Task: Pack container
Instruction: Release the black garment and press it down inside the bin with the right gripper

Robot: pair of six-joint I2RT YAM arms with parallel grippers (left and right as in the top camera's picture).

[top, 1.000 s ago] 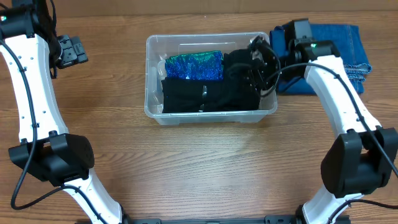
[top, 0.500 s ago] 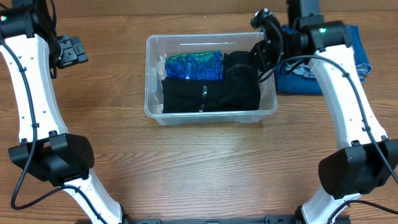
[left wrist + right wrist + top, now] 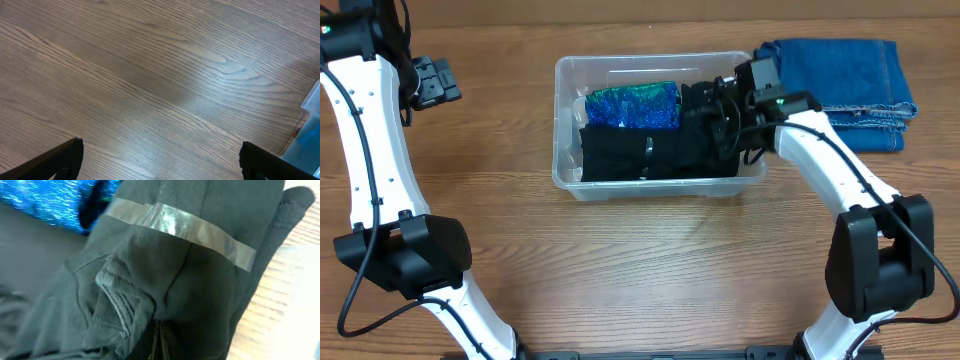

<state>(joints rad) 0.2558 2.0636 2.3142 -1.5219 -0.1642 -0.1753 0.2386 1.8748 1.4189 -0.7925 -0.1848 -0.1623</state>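
The clear container stands at the table's centre back. Inside lie black folded clothes and a glittery blue-green item. My right gripper is down in the container's right end. Its fingers are shut together with their tips against the black garment, and nothing shows between them. A shiny grey strip crosses that garment. My left gripper hovers open over bare wood far to the left, its fingers spread wide. The container's corner shows at the right edge of the left wrist view.
Folded blue jeans lie on the table just right of the container, behind my right arm. Wooden tabletop stretches in front of the container and to its left.
The right gripper rose over the container's right rim while shutting, then came back down onto the black clothes. The jeans are now uncovered. The left arm has not moved.
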